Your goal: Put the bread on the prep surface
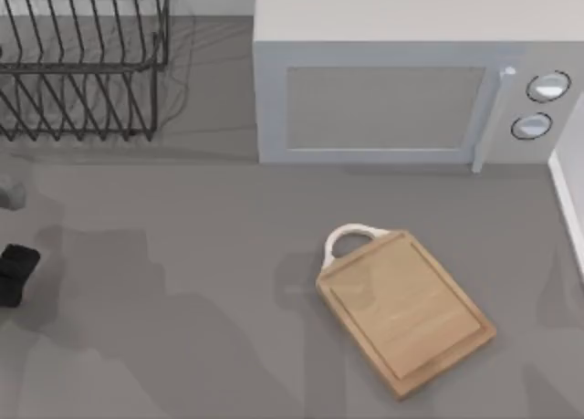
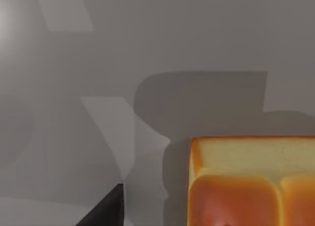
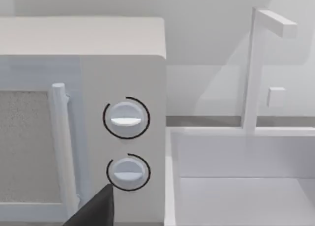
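Grey countertop (image 1: pixel 182 346): microwave (image 1: pixel 401 90) at back, wire rack (image 1: pixel 82 63) back left, sink (image 3: pixel 246 186) at right. Board (image 1: pixel 406 309) right of centre, bare. Bread (image 2: pixel 253 181) on the counter, close under the left wrist camera. Left gripper (image 1: pixel 16 273) at left edge; whether its claw is spread or pressed together cannot be told. Right likewise.

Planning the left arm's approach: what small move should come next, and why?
Probably ease the left gripper down toward the orange-golden scored bread chunk. The left wrist view shows the bread lying close on the grey countertop, not yet grasped, while the light-wood cutting board sits bare.
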Motion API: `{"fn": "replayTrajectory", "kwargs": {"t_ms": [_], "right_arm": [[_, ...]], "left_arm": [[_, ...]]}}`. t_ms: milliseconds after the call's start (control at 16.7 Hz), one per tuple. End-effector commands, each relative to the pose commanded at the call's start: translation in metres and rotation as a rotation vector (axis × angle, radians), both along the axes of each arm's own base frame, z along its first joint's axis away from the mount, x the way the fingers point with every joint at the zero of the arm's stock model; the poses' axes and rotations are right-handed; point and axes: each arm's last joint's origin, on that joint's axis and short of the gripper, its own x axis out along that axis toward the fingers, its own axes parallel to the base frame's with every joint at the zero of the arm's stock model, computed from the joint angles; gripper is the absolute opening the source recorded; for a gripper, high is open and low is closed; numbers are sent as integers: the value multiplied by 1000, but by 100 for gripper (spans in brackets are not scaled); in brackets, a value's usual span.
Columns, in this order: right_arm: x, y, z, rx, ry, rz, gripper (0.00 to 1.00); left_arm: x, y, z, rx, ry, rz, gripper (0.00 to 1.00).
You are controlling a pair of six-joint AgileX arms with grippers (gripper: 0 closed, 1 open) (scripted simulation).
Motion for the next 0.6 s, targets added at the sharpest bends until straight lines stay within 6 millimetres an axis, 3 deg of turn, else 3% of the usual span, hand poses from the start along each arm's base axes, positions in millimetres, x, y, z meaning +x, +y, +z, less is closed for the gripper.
{"fn": "replayTrajectory", "kwargs": {"t_ms": [300, 600], "right_arm": [[0, 0, 0, 0, 0, 0, 100], [0, 0, 0, 0, 0, 0, 100]], "left_arm": [[0, 0, 0, 0, 0, 0, 2], [0, 0, 0, 0, 0, 0, 0]]}}
